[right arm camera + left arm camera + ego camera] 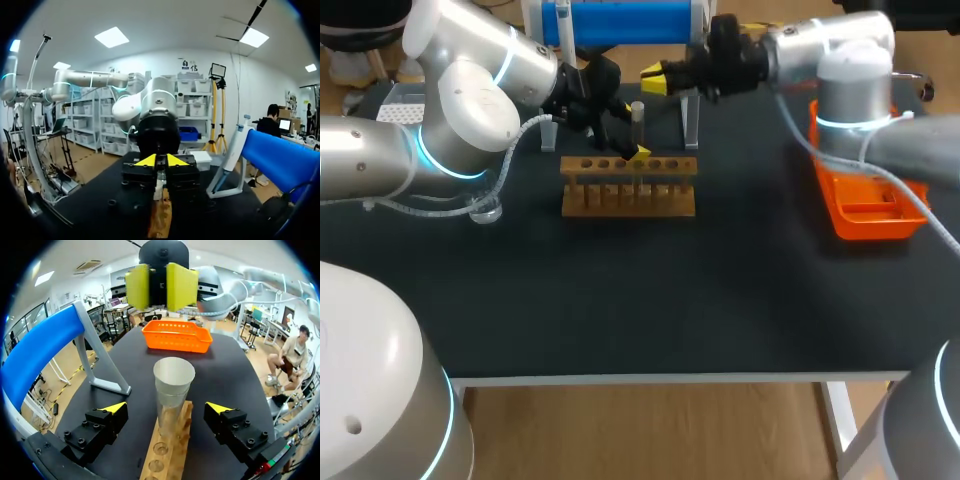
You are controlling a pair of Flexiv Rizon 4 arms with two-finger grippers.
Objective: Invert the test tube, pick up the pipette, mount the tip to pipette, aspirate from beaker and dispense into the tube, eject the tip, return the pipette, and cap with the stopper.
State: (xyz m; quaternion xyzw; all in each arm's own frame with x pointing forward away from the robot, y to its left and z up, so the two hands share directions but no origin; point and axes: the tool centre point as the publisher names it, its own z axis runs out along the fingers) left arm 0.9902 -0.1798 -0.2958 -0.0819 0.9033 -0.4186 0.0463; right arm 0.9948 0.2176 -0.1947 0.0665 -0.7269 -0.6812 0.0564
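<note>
A clear test tube (638, 118) stands upright in the wooden rack (628, 198), with a pale grey stopper (174, 373) at its top end. My left gripper (630, 142) is open, one finger on each side of the tube (171, 405), neither touching it. My right gripper (653, 80) hangs above and behind the rack, pointing at the left arm; its yellow fingers (137, 287) stand a narrow gap apart with nothing between them. In the right wrist view my right gripper (161, 161) has the tube and rack (160, 217) just under it. The white pipette (232, 150) hangs on the blue stand (280, 155).
An orange tray (865, 225) lies at the table's right, also seen beyond the tube as the orange tray (175, 342). A small clear beaker (485, 210) sits left of the rack under my left arm. The blue stand (620, 22) is behind the rack.
</note>
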